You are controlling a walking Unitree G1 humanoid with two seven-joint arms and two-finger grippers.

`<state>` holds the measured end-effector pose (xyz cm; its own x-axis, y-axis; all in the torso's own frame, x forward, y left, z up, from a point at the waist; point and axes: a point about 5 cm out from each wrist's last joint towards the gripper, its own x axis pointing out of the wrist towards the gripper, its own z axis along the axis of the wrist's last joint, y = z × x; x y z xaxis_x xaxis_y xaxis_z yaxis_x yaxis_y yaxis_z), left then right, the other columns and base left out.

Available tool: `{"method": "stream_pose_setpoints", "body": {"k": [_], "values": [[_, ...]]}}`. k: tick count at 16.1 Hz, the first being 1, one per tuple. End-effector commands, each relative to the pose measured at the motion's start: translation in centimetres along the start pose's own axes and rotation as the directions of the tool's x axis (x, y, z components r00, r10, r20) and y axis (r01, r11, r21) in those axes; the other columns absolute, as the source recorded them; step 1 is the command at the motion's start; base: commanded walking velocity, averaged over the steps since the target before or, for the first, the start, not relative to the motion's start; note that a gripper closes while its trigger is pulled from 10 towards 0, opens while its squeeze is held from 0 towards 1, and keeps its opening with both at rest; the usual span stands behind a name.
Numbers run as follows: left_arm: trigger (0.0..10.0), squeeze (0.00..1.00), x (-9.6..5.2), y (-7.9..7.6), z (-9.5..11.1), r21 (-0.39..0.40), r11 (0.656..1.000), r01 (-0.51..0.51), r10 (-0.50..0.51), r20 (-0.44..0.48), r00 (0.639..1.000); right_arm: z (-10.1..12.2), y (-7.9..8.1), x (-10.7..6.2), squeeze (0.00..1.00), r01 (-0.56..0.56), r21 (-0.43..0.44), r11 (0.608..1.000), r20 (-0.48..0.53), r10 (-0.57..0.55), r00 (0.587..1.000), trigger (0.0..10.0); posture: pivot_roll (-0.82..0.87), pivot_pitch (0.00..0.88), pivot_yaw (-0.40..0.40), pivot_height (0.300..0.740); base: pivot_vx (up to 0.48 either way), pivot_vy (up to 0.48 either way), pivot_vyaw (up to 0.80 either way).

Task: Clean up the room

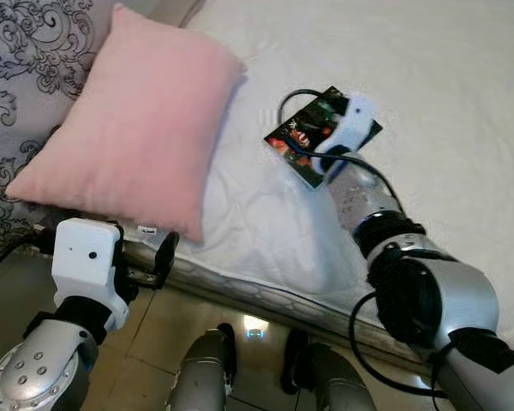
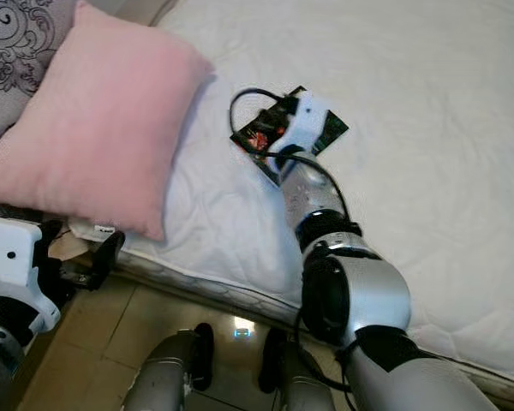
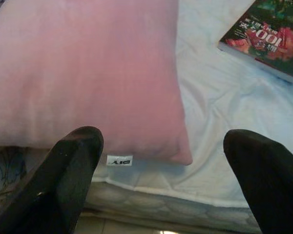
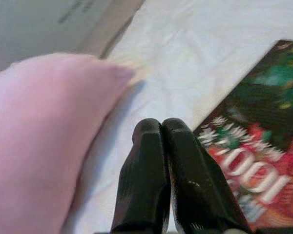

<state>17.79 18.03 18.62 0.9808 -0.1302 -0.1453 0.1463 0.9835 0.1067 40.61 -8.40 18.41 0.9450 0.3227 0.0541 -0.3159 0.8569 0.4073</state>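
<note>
Head stereo looks down at bed edge; both wrist cams sit close, sharing pillow and book.

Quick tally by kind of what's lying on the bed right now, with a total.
Pink pillow: 1
Book with a dark flowered cover: 1
Total: 2
Both lie on the white mattress; the right gripper, fingers shut, is at the book's edge.

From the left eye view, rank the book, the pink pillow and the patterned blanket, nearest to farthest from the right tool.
1. Book: on the bed, right under the right tool.
2. Pillow: to the book's left, on the bed.
3. Blanket: far left, beyond the pillow.
</note>
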Motion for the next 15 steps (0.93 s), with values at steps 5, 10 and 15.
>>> {"method": "stream_pose_setpoints", "body": {"k": [5,10,15], "values": [[10.0,0.0,0.4,-0.3,-0.2,-0.01,1.0,0.002,-0.002,0.007,1.0,-2.4,-4.6,-2.2,1.0,0.27,-0.185,0.945,-0.085,-0.289,0.954,10.0,0.42,0.299,-0.028,0.74,0.0,0.0,0.0],[10.0,0.0,2.1,1.1,-2.4,-0.025,0.982,-0.185,0.184,-0.022,0.983,-1.1,-8.1,-4.3,1.0,0.463,-0.429,0.776,0.111,-0.463,0.879,10.0,0.39,0.27,-0.045,0.74,0.0,0.0,0.0],[10.0,0.0,6.9,-1.6,-4.2,-0.193,0.978,-0.073,0.079,0.023,0.997,-5.1,-6.9,-7.4,1.0,0.473,-0.443,0.761,0.252,-0.401,0.881,10.0,0.22,0.152,-0.04,0.74,0.0,0.0,0.0]]}}
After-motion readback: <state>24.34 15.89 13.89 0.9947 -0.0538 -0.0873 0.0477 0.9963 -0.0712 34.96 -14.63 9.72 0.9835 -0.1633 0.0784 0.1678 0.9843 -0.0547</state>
